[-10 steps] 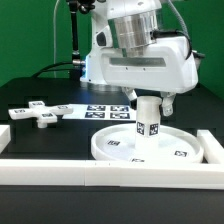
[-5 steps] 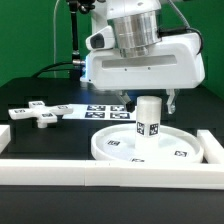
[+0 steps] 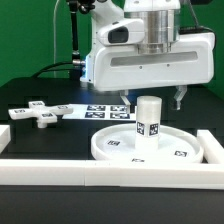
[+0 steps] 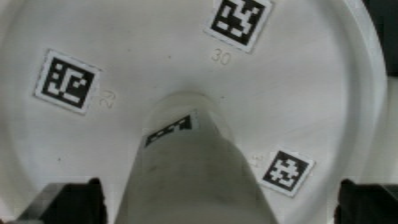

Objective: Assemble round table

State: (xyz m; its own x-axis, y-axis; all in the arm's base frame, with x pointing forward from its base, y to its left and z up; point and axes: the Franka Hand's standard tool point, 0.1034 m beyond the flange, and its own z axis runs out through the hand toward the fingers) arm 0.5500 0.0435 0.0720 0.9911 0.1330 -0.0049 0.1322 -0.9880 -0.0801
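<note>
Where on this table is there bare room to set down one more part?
The largest bare patch is the black table between the cross-shaped foot, the round disc and the front border bar. It is crowded around the leg, directly under the gripper.

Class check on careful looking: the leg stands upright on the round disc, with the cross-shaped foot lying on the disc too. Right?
No: the cross-shaped foot lies on the black table, off the round disc, at the exterior view's left. The leg does stand upright on the disc.
</note>
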